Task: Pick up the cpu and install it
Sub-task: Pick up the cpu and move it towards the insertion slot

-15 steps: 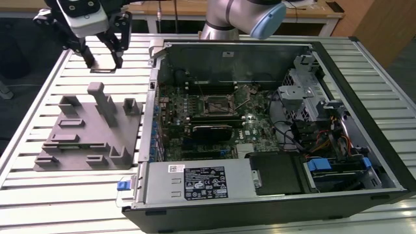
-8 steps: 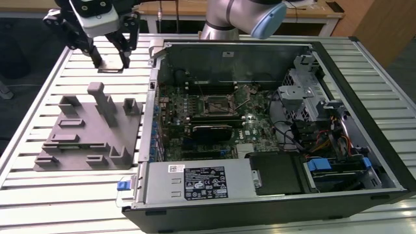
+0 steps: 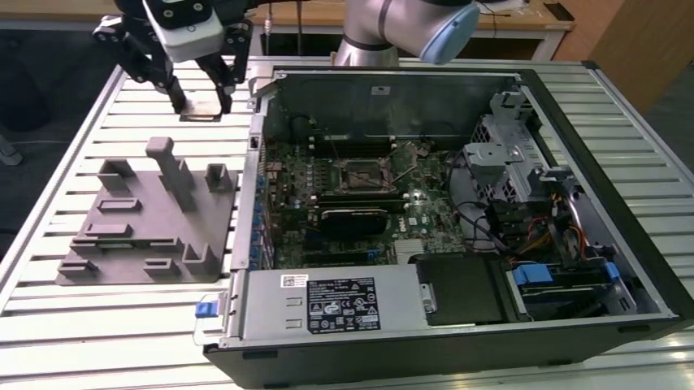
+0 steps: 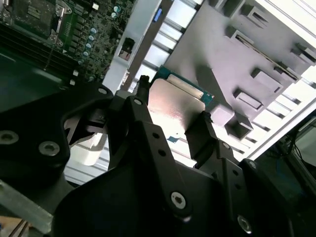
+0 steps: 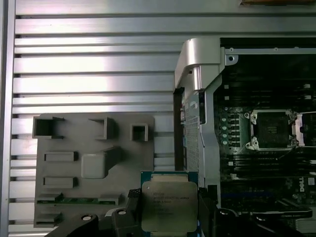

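Cpu (image 5: pixel 169 207), square with pale silver lid and green rim, gripped at opposite edges by gripper (image 3: pixel 203 105) over slatted table (image 3: pixel 109 325), at 10 o'clock from open computer case (image 3: pixel 564 325) holding green motherboard (image 3: pixel 428 215) with open socket (image 3: pixel 356 175).

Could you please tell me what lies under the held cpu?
Around the cpu, the first wrist view shows the grey fixture and slatted table below; the spot directly underneath is covered.

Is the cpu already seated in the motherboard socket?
No, the gripper holds the cpu outside the case, and the socket sits empty.
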{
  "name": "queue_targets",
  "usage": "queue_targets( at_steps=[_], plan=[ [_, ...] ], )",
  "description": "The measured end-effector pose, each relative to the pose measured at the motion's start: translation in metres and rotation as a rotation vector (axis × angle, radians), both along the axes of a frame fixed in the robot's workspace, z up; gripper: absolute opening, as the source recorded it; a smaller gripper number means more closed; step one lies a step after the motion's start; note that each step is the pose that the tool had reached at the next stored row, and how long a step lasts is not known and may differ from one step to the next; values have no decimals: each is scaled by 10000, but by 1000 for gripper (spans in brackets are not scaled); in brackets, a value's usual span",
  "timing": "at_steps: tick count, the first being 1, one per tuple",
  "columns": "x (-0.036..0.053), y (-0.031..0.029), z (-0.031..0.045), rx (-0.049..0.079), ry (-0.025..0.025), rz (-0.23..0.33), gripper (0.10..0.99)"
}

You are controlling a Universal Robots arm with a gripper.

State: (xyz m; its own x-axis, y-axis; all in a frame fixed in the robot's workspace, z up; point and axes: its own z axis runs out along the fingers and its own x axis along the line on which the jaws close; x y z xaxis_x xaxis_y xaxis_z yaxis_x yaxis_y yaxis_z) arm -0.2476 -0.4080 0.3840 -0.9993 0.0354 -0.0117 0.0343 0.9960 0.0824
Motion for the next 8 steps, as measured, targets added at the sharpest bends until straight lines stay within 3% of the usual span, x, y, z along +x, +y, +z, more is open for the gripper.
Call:
queue_targets(
  at_steps=[8],
  plan=[
    [198, 0, 0, 0, 3, 0, 541]
  ],
)
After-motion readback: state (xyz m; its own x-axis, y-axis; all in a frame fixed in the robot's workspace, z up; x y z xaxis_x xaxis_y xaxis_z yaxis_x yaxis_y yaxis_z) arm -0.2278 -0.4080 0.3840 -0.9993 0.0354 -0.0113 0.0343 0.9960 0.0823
